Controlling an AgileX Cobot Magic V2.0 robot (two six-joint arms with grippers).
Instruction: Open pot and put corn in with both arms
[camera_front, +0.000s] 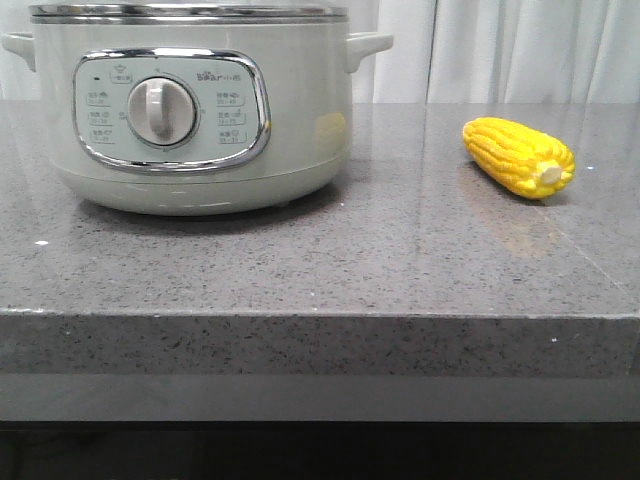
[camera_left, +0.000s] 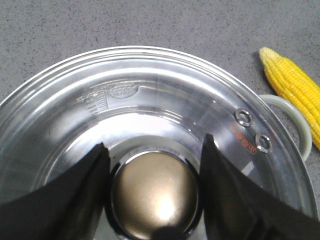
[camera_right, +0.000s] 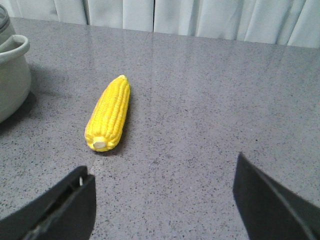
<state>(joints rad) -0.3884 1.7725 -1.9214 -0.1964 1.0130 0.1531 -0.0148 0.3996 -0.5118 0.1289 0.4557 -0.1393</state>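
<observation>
Front view: speckled grey counter; white curtain behind, seemingly.

You see the pot standing at the left on the countertop, its control panel facing the front edge and its lid on top. The corn lies on the countertop to the right, well apart from the pot, its stub end toward you. Curtains hang behind.

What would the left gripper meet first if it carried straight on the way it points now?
Probably the lid knob: the left gripper has closed on it with a finger either side, above the glass lid of the pot.
</observation>
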